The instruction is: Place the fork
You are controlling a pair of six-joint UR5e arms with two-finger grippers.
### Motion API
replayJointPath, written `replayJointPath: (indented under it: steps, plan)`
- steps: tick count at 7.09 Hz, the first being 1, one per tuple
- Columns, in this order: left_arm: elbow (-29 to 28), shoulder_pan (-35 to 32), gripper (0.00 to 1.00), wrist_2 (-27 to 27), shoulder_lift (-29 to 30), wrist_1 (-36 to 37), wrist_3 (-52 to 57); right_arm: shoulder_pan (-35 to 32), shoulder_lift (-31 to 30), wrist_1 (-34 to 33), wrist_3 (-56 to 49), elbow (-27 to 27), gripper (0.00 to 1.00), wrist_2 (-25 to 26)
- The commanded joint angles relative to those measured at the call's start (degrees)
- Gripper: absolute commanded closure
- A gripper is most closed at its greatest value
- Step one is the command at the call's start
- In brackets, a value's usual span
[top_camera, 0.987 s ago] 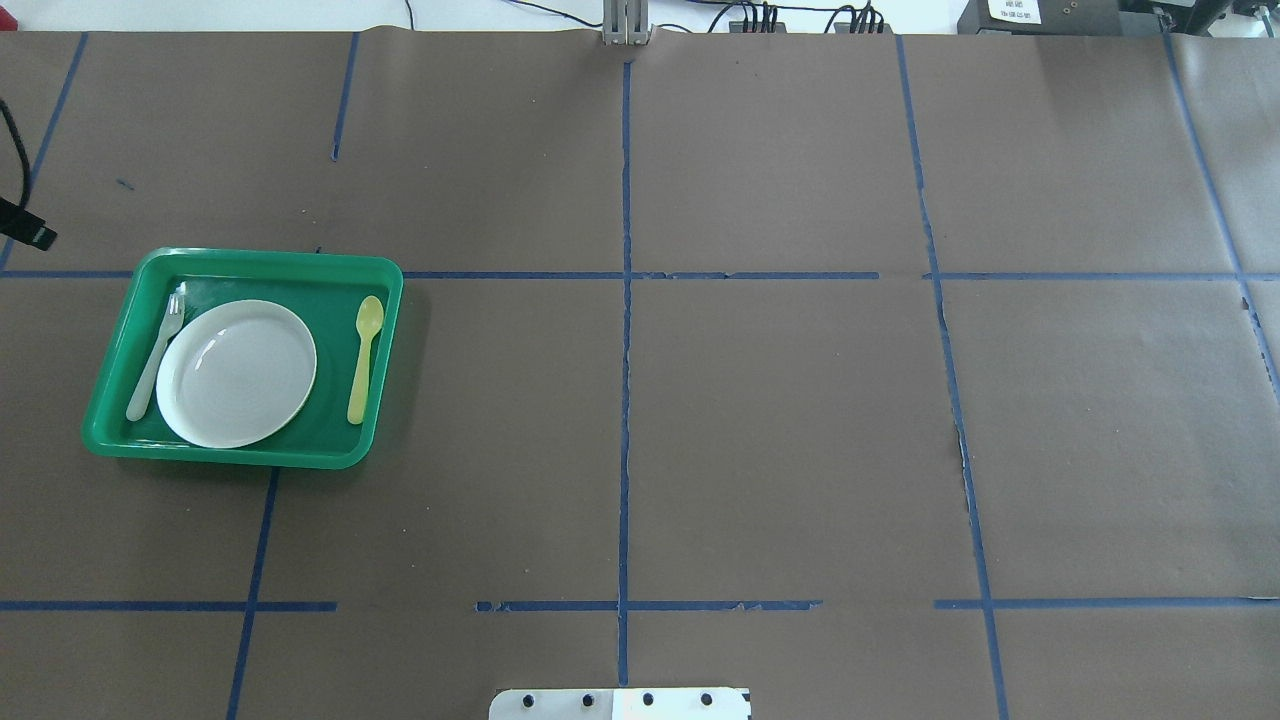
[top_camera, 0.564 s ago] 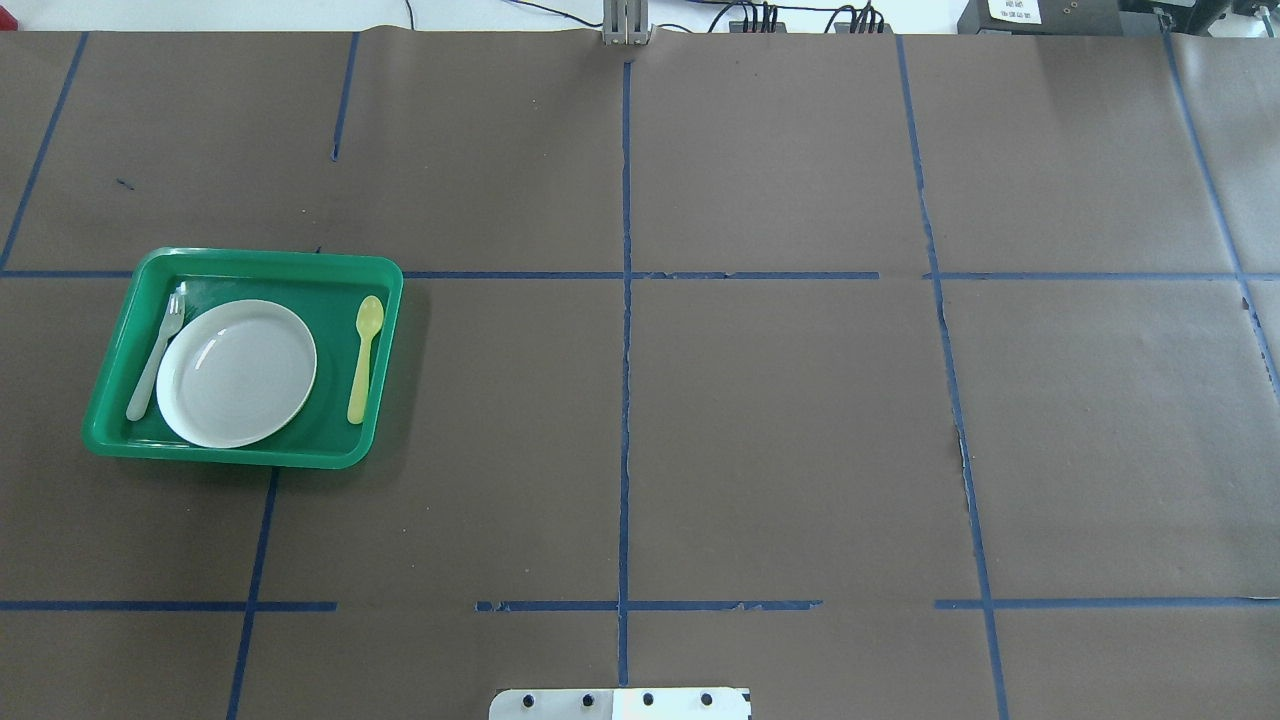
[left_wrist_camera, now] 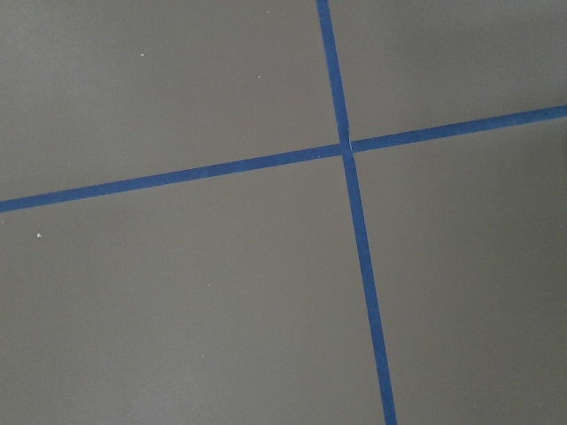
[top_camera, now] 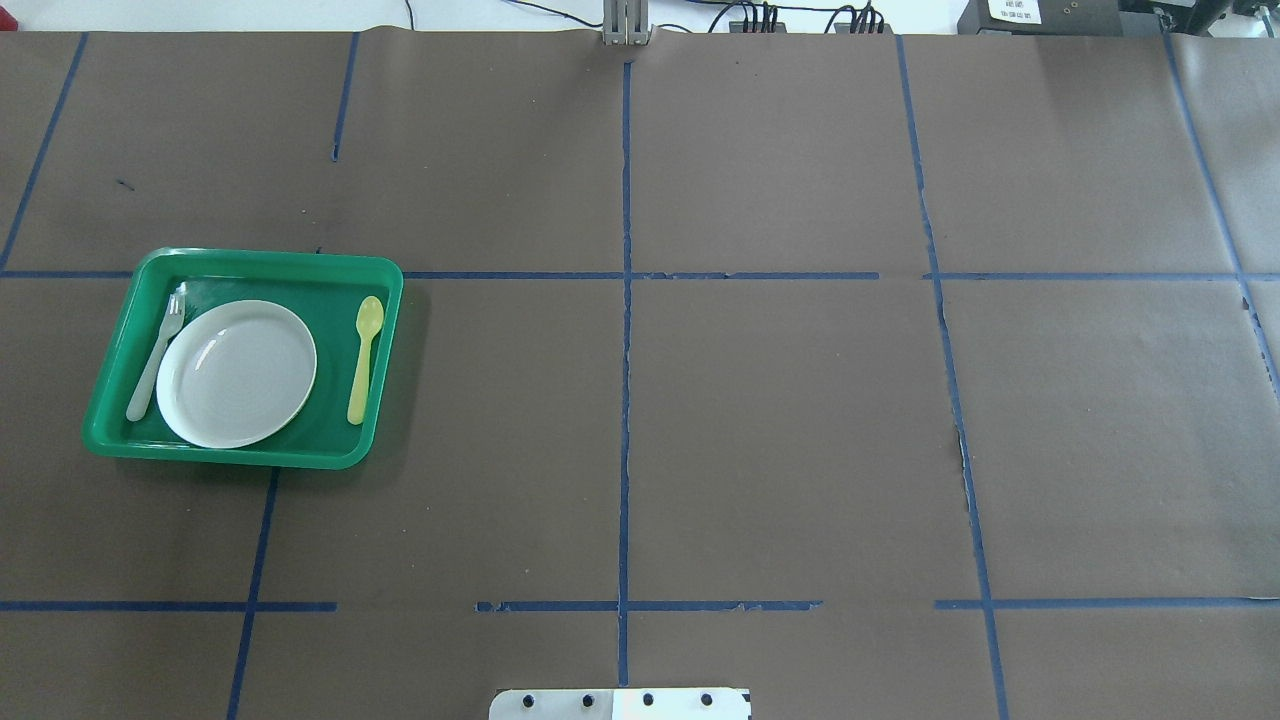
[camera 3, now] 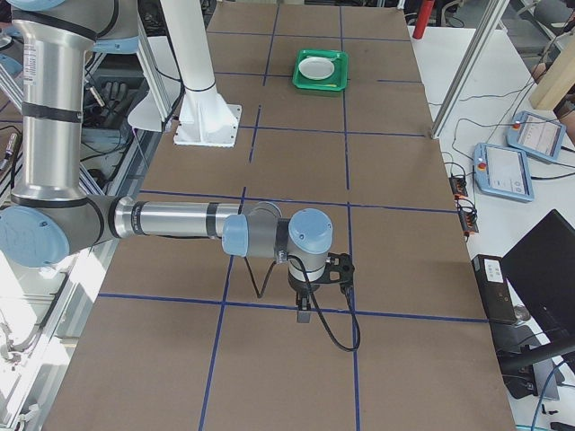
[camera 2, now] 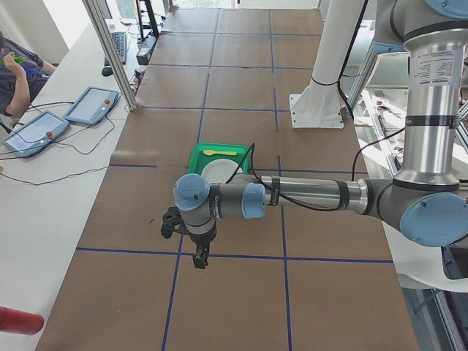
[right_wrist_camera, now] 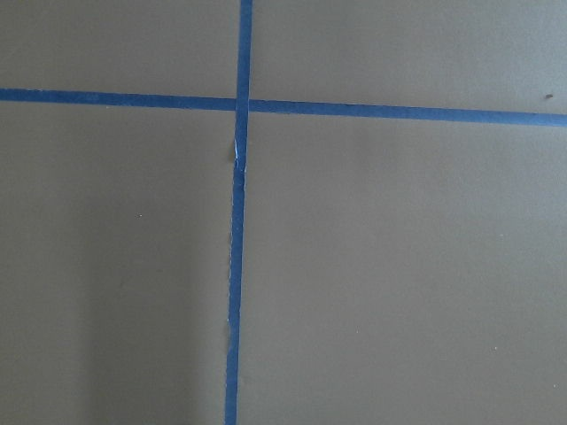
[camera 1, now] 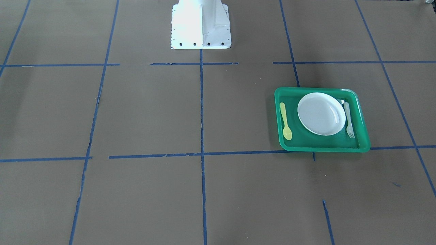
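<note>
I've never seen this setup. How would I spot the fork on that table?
Find the green tray on the brown table. A round white plate sits in it, with one utensil on each side. The fork is the pale whitish one with short tines; the other is a yellow spoon.

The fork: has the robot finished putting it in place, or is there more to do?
Looks done: the fork lies flat in the green tray, beside the white plate, opposite the yellow spoon. In hand: nothing that I can see; the left gripper and right gripper hang over bare table, away from the tray; open or shut, I cannot tell. Left: probably nothing.
</note>
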State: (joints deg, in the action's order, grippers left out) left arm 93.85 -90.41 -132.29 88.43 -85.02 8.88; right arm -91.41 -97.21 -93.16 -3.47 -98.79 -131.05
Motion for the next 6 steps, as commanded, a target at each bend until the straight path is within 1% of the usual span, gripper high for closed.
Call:
replayJointPath:
  steps: [1,3,6]
  plan:
    - [0.1,-0.4,0.00,-1.0,0.2,1.3,0.0,0.0,0.0,0.0,0.0,0.0,0.00,0.0]
    - [0.1,-0.4,0.00,-2.9,0.0,1.3,0.2,0.0,0.0,0.0,0.0,0.0,0.00,0.0]
    - [0.1,-0.5,0.00,-2.9,-0.1,1.3,0.3,0.0,0.0,0.0,0.0,0.0,0.00,0.0]
